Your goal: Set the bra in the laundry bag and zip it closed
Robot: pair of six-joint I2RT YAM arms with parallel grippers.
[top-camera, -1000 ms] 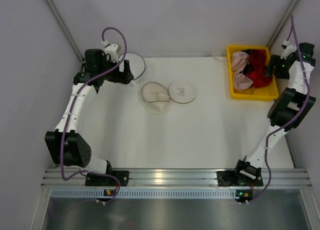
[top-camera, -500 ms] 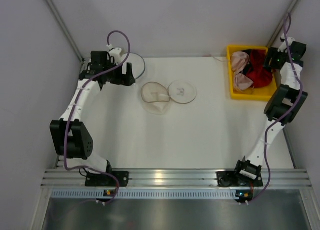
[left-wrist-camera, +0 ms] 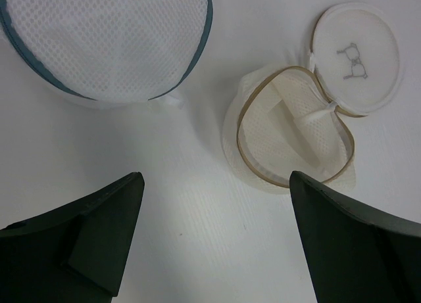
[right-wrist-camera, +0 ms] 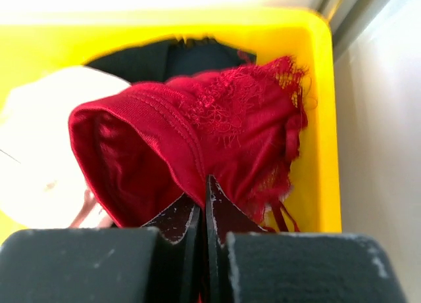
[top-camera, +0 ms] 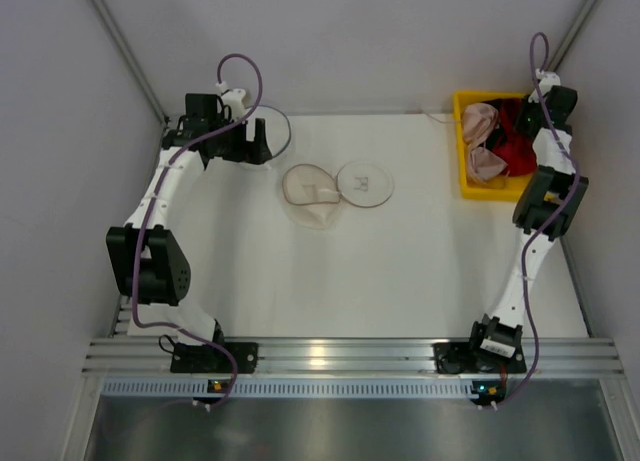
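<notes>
At the far right corner of the table, in the yellow bin, the right claw is pinched tight on the bra. Wrist cam shows both fingers pressed together w/ a fold of red fabric caught btwn the tips, lace edge hanging to the right and a thin strap trailing below. The bra is wholly inside the bin, on top of the pile. A black garment sits behind it toward the bin's far wall. A pale pink bra lies beside it on the left, washed out in the wrist view. Can't tell if the red one is lifted off the pile or resting on it.

Far left of the table: left claw spread as wide as it goes, nothing in it, hovering above the surface. Its wrist cam looks down on two mesh bags. The laundry bag lies unzipped near the table's middle, body w/ tan zip rim facing up. Its round lid is flipped open beside it, joined at one edge, w/ a small dark mark on its face. A dark-rimmed mesh bag lies flat just beside it, not touching. Bra & laundry bag are well apart, on opposite sides of the table's far half.
</notes>
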